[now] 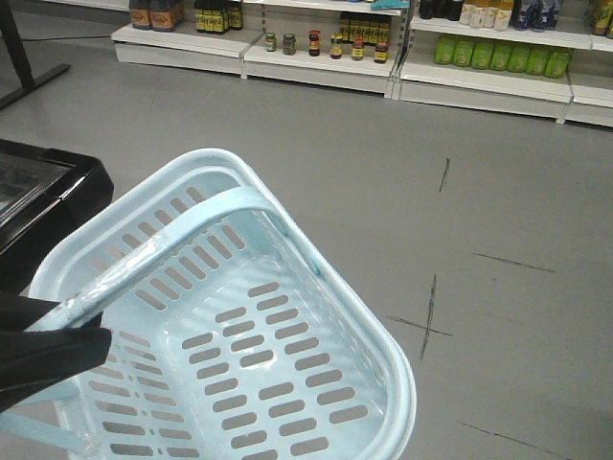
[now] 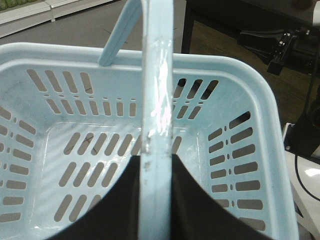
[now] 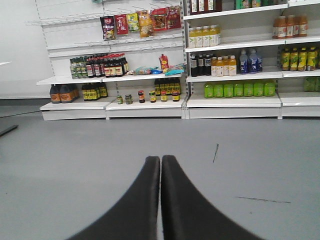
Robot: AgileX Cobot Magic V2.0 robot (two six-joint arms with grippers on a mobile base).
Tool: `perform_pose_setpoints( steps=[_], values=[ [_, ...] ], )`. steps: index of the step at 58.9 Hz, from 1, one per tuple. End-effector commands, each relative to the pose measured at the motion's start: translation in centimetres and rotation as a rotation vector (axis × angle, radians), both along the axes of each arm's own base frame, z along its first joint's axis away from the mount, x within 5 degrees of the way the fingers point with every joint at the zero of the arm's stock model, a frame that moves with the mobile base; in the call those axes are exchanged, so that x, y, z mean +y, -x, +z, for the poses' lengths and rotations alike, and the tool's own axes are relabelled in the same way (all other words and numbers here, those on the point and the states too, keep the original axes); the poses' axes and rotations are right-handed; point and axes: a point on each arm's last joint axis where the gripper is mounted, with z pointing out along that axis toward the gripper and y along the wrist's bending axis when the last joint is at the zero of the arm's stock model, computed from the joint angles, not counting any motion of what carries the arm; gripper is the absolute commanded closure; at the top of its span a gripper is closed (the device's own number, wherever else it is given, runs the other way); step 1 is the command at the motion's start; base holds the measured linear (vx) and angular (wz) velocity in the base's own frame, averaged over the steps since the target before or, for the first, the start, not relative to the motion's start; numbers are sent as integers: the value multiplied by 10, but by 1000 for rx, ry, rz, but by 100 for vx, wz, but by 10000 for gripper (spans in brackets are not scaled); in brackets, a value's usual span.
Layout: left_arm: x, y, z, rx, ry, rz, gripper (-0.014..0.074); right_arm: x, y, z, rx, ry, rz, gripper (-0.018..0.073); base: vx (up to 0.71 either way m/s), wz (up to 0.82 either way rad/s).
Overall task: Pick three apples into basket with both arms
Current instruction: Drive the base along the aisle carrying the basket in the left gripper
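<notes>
Basket (image 1: 407,388), pale blue plastic with slotted walls and bottom, fills the lower left of the front view and sits tilted over the grey floor (image 1: 517,192). Can't tell if it touches the floor. Its handle (image 1: 196,222) is swung up across the opening. Glossy clear tape wraps part of the handle; no print on it.

Left gripper (image 2: 156,161) is clamped on the handle, one black finger on each side of the bar, as seen in the left wrist view. In the front view it comes in from the lower left edge.

Right gripper (image 3: 160,161) is well apart from the basket, with fingers pressed together and nothing between them. It points over bare floor toward the shelves (image 3: 150,106).

Shelves hold:
- dark sauce bottles (image 3: 97,66) with yellow and red labels
- small jars (image 3: 141,96) on the bottom board
- a row of green bottles (image 3: 239,89)
- yellow and orange drink bottles (image 3: 202,36)
- snack packets (image 3: 142,22) hung up top

All label text is too small to read.

Dark tape marks (image 1: 428,326) cross the floor right of the basket. A black cabinet (image 1: 43,196) with a glossy top stands at the left edge, just behind the basket's far corner. In the left wrist view, a dark frame and a black bracket (image 2: 280,47) with cables stand beyond the basket rim.
</notes>
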Motion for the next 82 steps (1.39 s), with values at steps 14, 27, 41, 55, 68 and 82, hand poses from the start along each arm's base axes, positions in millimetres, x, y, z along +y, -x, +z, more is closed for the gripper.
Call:
perform_pose_setpoints(
  steps=[14, 27, 41, 55, 68, 82],
  values=[
    [-1, 1, 17, -45, 101, 23, 602, 0, 1, 4, -73, 21, 0, 568, 22, -18],
    [-1, 1, 17, -45, 101, 23, 602, 0, 1, 4, -73, 21, 0, 568, 23, -17],
    [-1, 1, 17, -45, 101, 23, 602, 0, 1, 4, -73, 21, 0, 568, 25, -12],
    [-1, 1, 17, -45, 101, 23, 602, 0, 1, 4, -73, 21, 0, 568, 27, -11],
    [-1, 1, 17, -45, 101, 23, 602, 0, 1, 4, -73, 21, 0, 568, 27, -12],
    [-1, 1, 17, -45, 101, 23, 602, 0, 1, 4, -73, 21, 0, 568, 27, -17]
  ],
)
